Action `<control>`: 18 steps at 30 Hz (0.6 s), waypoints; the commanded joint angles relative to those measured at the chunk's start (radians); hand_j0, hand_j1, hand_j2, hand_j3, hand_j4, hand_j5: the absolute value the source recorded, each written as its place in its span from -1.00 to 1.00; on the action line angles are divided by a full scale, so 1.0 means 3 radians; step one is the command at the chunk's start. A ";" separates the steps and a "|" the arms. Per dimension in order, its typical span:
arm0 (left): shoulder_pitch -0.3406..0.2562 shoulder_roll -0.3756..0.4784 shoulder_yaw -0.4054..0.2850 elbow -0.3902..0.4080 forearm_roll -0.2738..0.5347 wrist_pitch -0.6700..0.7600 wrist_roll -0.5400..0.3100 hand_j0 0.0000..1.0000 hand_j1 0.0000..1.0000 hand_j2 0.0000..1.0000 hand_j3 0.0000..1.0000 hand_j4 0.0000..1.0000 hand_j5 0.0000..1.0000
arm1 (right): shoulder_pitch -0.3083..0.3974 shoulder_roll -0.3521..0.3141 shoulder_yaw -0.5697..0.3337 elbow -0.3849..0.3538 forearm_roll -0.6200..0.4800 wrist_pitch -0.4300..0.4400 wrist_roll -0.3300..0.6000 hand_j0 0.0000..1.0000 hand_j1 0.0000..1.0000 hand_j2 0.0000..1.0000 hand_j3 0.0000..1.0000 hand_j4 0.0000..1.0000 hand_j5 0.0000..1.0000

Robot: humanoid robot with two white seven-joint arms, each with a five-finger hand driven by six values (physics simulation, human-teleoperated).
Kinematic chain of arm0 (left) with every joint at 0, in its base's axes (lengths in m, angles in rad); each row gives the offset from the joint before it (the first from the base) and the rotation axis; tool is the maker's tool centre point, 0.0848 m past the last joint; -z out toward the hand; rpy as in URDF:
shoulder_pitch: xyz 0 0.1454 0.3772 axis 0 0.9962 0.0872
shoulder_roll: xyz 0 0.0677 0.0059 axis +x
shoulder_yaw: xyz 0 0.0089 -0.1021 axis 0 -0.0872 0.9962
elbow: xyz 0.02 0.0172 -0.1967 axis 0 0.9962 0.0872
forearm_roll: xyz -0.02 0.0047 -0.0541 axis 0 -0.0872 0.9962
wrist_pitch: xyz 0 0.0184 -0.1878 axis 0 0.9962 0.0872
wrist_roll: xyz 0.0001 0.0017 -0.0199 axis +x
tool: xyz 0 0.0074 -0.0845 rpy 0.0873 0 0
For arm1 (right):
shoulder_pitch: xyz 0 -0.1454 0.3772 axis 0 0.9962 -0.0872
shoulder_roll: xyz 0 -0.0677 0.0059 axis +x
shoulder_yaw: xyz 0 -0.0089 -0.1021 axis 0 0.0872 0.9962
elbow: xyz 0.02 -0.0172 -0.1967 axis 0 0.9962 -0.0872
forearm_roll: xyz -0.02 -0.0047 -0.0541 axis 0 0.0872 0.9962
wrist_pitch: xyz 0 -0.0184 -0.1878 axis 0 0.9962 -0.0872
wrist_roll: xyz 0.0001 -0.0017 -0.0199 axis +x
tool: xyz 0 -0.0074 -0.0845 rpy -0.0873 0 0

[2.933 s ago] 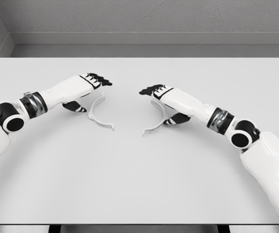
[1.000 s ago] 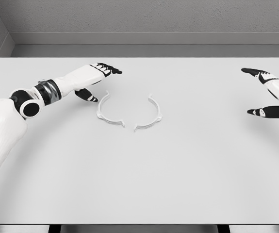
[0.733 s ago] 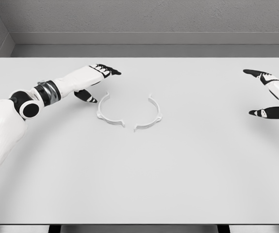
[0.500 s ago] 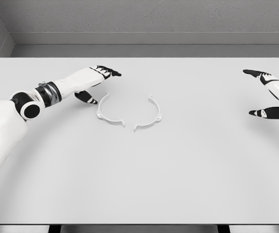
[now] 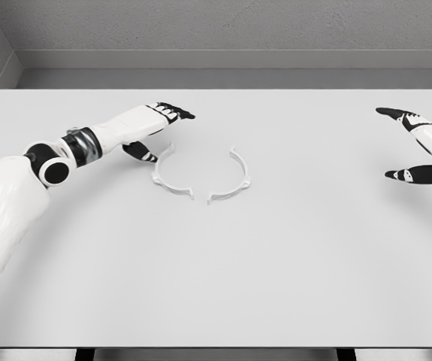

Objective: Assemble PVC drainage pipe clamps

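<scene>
The left hand (image 5: 158, 128) hangs over the tabletop (image 5: 216, 271) with its fingers (image 5: 176, 113) stretched out flat toward the right and its dark thumb (image 5: 140, 152) dropped well below them, so the hand is wide open and holds nothing. The thumb tip sits just beside the upper end of the left clamp half (image 5: 170, 173); whether it touches the plastic cannot be made out. The left arm (image 5: 43, 169) runs back to the lower left and is cut off at the picture's edge.

The left clamp half lies flat, a thin white arc bowed to the left. Facing it is the right clamp half (image 5: 233, 179), bowed to the right. Their lower ends come near each other with a small gap between them, and their upper ends stand farther apart, so the two arcs form an unclosed ring. Both are white on a pale surface, and their small end tabs are hard to read.

The right hand (image 5: 420, 147) shows at the far right edge, well apart from the clamp halves. Only its dark finger tips, its thumb and a bit of white palm are in view; the wrist and arm are cut off. Fingers and thumb are spread wide, grasping nothing.
</scene>
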 commanded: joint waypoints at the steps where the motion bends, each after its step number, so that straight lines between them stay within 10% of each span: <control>1: 0.0000 -0.0022 0.0005 -0.0006 -0.0009 0.0004 0.0002 1.00 1.00 1.00 1.00 1.00 1.00 | 0.0000 -0.0004 -0.0001 0.0026 -0.0026 0.0005 -0.0002 1.00 1.00 1.00 1.00 1.00 1.00; 18: -0.0020 -0.0124 0.0010 -0.0006 -0.0030 0.0004 -0.0050 1.00 1.00 1.00 1.00 1.00 1.00 | -0.0005 0.0001 0.0004 0.0021 -0.0021 0.0005 -0.0002 1.00 1.00 1.00 1.00 1.00 1.00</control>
